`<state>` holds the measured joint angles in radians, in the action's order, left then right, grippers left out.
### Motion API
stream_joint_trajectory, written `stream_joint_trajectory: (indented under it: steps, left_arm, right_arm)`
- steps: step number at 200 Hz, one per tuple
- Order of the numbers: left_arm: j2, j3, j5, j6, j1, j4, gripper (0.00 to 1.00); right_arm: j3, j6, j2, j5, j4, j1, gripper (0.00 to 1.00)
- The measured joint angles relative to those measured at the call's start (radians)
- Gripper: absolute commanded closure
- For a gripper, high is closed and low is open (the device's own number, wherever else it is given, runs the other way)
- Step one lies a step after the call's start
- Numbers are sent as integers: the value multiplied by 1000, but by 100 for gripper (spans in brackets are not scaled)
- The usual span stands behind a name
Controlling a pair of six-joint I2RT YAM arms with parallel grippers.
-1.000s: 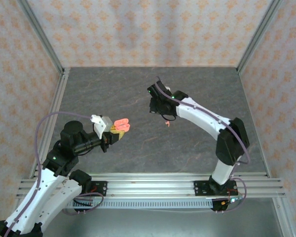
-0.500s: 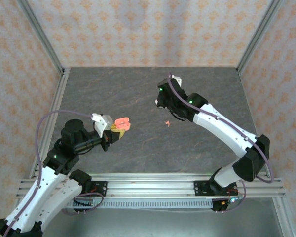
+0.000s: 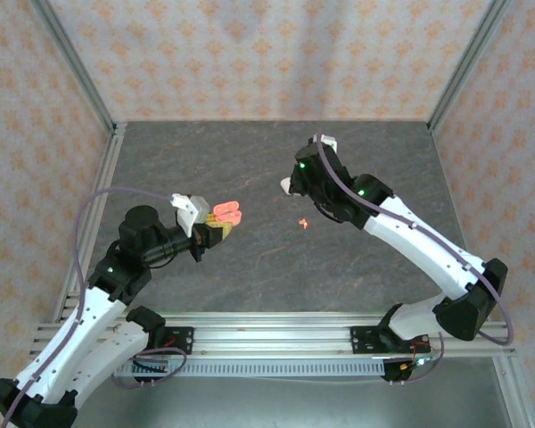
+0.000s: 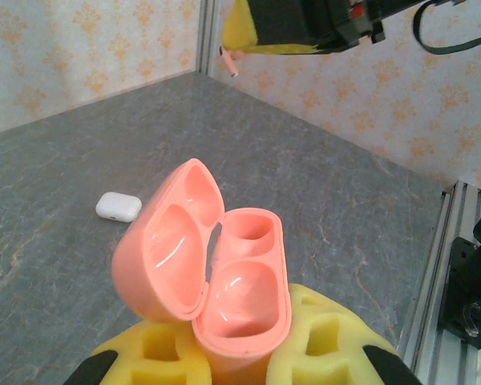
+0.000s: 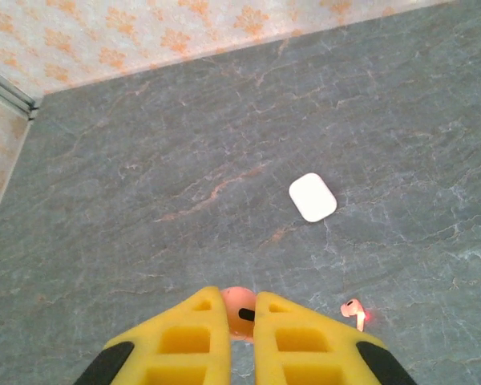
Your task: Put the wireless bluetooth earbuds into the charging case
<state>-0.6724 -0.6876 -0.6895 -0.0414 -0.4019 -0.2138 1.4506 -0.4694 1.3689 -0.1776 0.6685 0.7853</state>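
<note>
Right end effector [image 5: 240, 298] shifted right, elbow outward (markedly); charging case [image 4: 224, 273] edged forward

Both arms raised, left claw [image 4: 240, 353] and right claw [image 5: 240, 311] clamped.

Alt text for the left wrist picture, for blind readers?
An open coral charging case, both wells empty, sits clamped in the left gripper. Behind, a white case lies on the grey table; above, the right gripper pinches a coral earbud.

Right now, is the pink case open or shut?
Open. The pink case has its lid tipped back; both pockets look empty.
</note>
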Motion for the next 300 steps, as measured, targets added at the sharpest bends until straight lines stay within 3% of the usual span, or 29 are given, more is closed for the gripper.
stream_joint_trajectory:
  steps: [78,194,300]
  left_arm:
    - [-73,-19,41,10,-65,81,100]
    - [-169,-32,122,46,-109,197,100]
    - [-194,-67,166,42,-122,180,100]
  right_arm:
    - [0,3,-52,-43,8,49,89]
    - [35,106,-51,-89,-17,223,89]
    - [29,63,-52,-118,-39,211,86]
